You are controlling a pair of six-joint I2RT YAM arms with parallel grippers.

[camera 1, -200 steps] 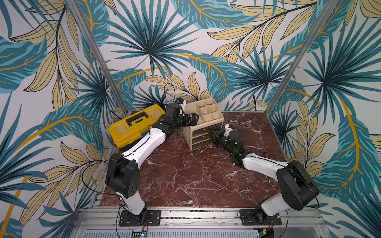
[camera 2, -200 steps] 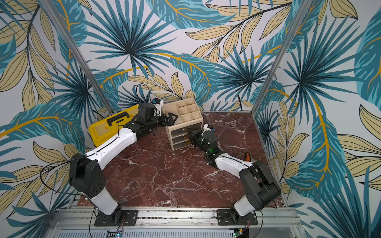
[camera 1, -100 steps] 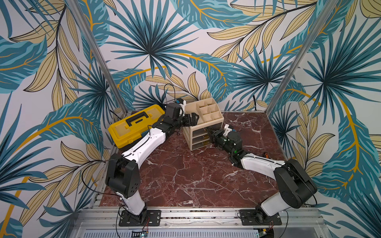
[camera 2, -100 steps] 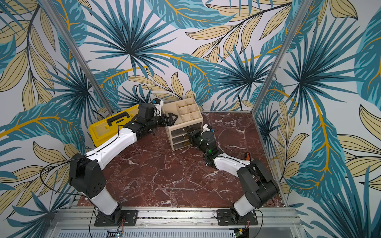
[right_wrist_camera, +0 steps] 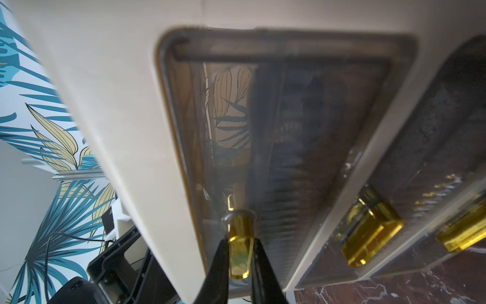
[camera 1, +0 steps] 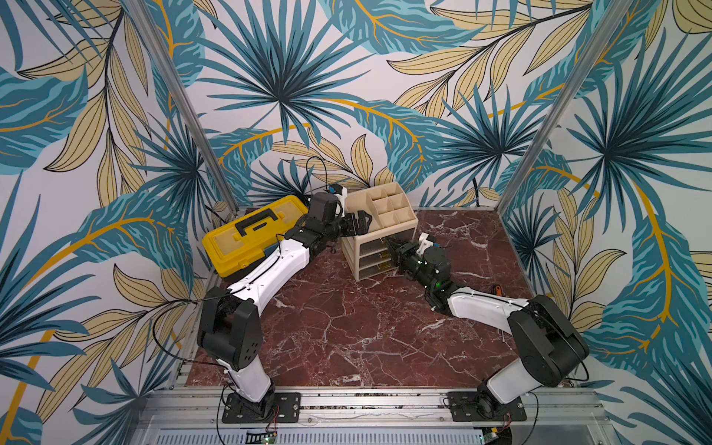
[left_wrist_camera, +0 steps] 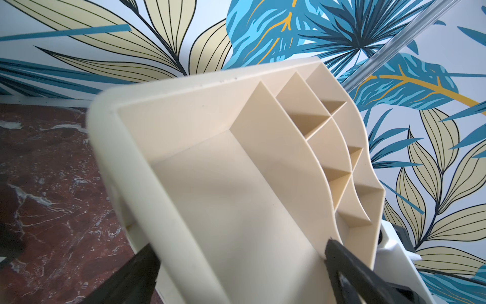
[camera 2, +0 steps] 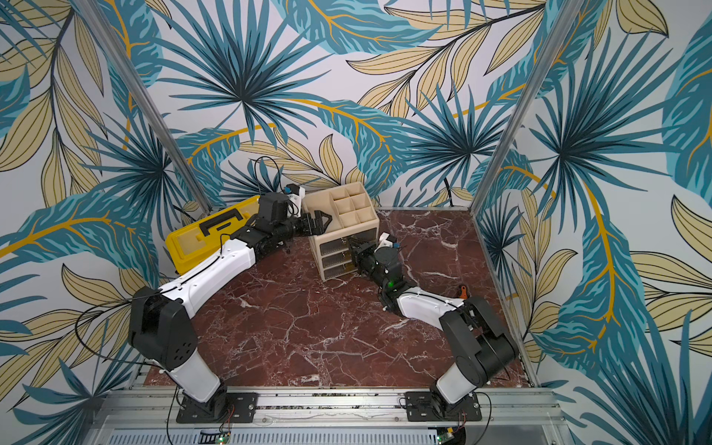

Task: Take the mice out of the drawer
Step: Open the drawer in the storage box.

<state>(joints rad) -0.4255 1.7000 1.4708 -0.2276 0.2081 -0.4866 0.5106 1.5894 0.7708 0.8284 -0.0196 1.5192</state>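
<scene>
Right gripper (right_wrist_camera: pixel 239 238) pinches amber knob (right_wrist_camera: pixel 240 223) of top drawer (right_wrist_camera: pixel 302 118), knob axis in line with jaws; judged pull toward 4 o'clock in top view. Left gripper (camera 1: pixel 359 225) spread, straddling organizer (camera 1: pixel 400 227) wall. Mice unseen, drawers closed.

Yellow toolbox (camera 1: pixel 231 250), lid shut, on red marble tabletop (camera 1: pixel 346 327); leaf-print walls (camera 1: pixel 269 77) around.
</scene>
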